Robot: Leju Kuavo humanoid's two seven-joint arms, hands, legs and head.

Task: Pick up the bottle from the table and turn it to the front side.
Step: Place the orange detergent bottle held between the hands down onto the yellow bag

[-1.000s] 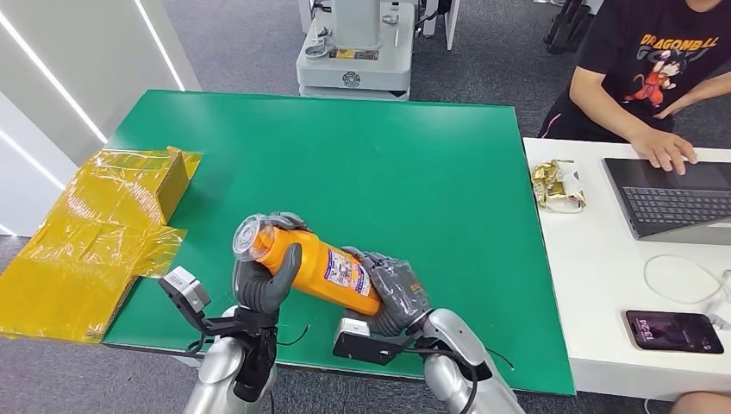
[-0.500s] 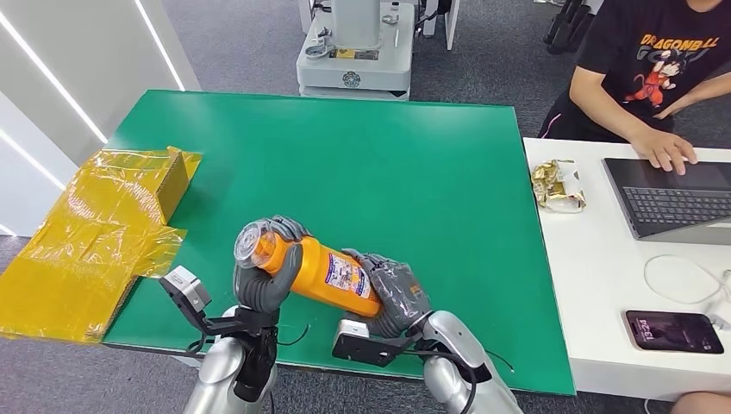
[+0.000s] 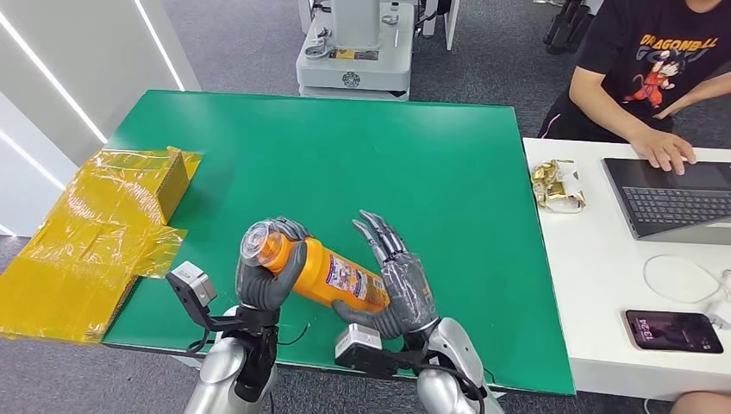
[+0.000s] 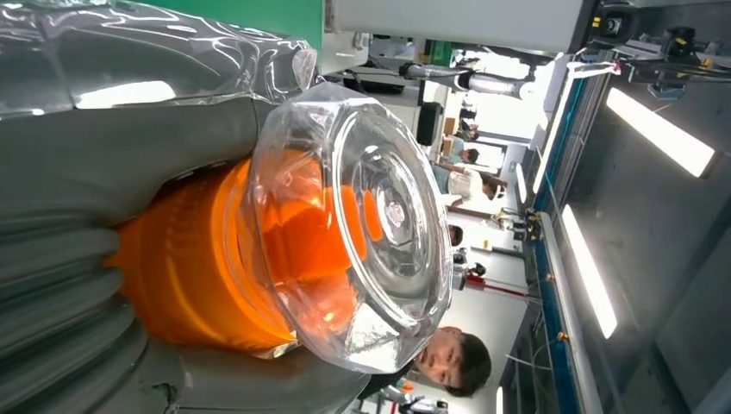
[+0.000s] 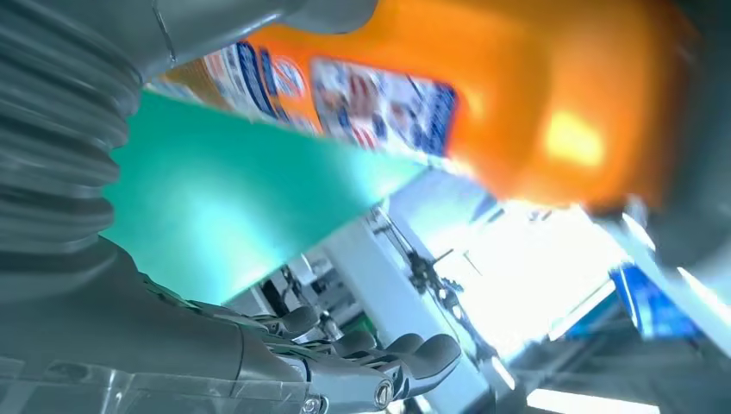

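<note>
Release by the right robot hand (image 3: 398, 278) is the fresh change: its fingers, wrapped round the bottle's (image 3: 323, 274) base a second ago, now stand spread and upright beside it. The left robot hand (image 3: 265, 280) alone grips the neck under the clear cap (image 4: 362, 224), holding the bottle lifted and tilted over the desk's (image 3: 362, 164) near edge. Likely a regrasp before turning the label frontward.
</note>
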